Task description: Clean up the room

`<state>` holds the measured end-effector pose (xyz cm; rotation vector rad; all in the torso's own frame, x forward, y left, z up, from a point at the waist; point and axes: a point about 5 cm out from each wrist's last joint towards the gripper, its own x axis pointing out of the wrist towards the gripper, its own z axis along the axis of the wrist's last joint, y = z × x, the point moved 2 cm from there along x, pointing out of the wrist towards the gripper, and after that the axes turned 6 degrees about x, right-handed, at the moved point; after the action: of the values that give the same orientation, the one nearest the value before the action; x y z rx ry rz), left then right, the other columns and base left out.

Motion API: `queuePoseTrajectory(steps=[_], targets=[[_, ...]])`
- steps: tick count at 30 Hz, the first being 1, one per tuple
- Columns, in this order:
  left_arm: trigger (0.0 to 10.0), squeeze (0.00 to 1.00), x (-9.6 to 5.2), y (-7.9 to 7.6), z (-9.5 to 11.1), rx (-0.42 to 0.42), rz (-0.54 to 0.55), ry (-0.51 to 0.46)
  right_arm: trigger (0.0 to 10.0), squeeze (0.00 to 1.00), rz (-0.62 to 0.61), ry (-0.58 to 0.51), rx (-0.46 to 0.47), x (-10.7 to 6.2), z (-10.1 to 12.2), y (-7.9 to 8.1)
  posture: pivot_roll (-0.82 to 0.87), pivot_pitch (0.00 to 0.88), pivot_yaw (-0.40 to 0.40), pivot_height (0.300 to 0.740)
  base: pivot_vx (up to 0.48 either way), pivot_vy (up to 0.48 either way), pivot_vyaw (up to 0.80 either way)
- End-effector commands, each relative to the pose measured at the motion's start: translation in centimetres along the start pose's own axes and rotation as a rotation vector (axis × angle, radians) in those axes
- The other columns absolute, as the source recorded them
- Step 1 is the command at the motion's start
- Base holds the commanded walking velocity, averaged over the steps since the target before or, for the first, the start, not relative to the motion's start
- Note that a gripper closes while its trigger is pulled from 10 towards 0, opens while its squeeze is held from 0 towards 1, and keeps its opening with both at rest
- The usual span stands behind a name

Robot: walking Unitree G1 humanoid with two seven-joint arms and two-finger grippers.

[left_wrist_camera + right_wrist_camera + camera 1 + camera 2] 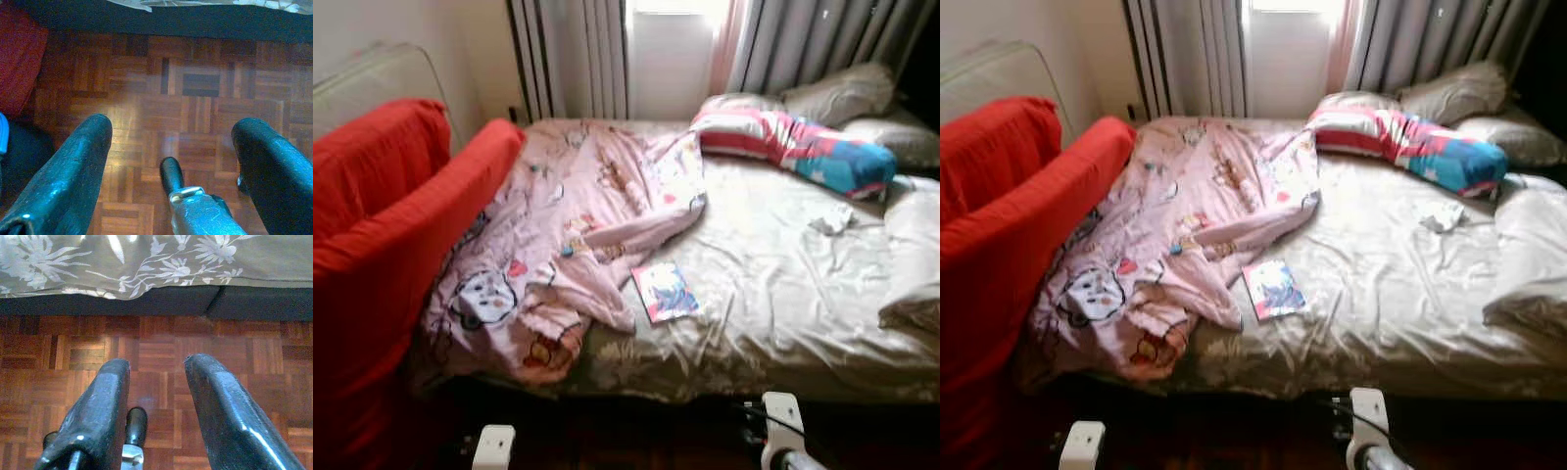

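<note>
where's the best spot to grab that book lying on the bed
Probably the book's near edge, coming from the foot of the bed. It lies flat on the sheet beside the pink blanket, so a hand would likely need to slide one finger under that edge.

One bed with beige satin sheet (773, 294); one pink cartoon-print blanket (568, 225); one thin colourful book (664, 291); one striped red-white-blue bolster (793, 142); three beige pillows (837, 93); one red armchair (382, 225); one crumpled white tissue (830, 219).
</note>
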<state>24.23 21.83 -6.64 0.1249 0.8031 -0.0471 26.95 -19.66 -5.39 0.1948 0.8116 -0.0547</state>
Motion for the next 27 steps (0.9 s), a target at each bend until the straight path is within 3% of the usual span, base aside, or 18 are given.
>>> queuePoseTrajectory(steps=[1,27], targets=[[10.0,0.00,-0.09,-0.27,-0.84,0.013,-0.012,0.038,10.0,0.00,-0.009,-0.001,0.007,-0.05,-0.06,-0.29,-0.01,0.097,-0.010,0.740,0.000,-0.311,0.00],[10.0,0.00,-0.16,-0.32,-1.11,0.026,-0.017,0.042,10.0,0.00,-0.015,0.002,0.027,-0.10,-0.50,-0.36,0.00,0.063,-0.013,0.740,0.000,-0.332,0.00]])
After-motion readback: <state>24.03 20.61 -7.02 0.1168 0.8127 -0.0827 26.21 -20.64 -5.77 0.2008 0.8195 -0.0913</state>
